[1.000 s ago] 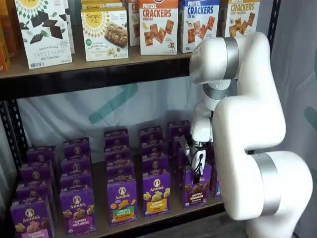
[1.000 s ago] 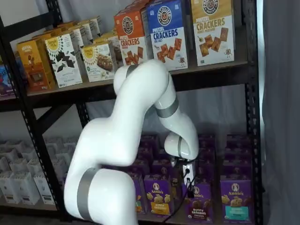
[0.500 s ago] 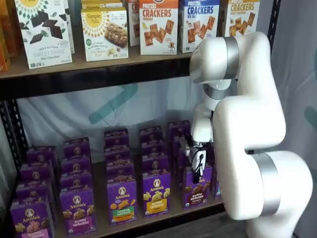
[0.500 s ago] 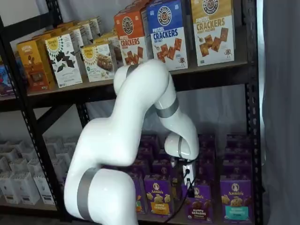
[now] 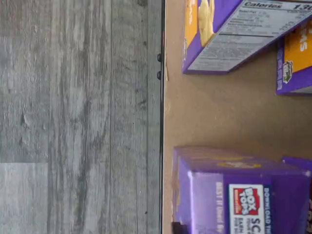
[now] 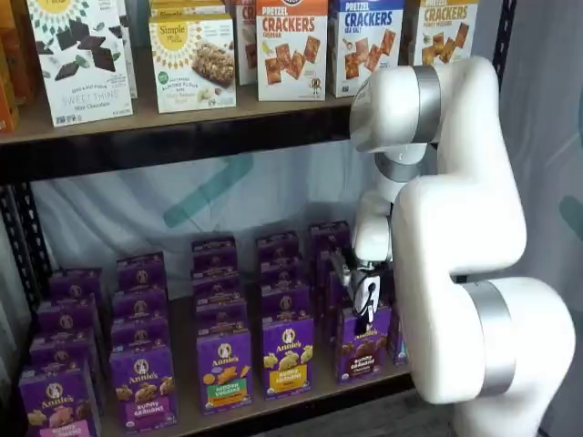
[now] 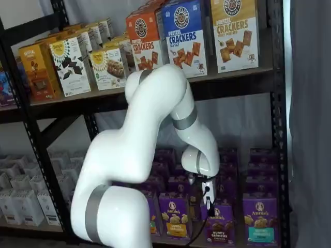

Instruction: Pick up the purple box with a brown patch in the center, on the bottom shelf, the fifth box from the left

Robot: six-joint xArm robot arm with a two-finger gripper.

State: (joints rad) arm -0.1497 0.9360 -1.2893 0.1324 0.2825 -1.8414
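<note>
Big glossy white arm (image 6: 455,228) here, all rounded, bulbous shells. Grey metallic bands ring the joints: one on the top joint, one under it, and a wide one on the lower link. In the other shelf view the arm (image 7: 150,129) shows the same smooth white casing with grey bands on the lower link and the forearm. At the wrist, the gripper (image 6: 366,309) shows a white body with black parts, and a thin black cable (image 7: 199,230) trails below it.

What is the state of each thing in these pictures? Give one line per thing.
Purple box: upright on the bottom shelf, front row, not lifted.
Pincer: just above that box; open or shut cannot be told.
Yellow-band box: upright beside it.
Cracker boxes: upright on the upper shelf.
</note>
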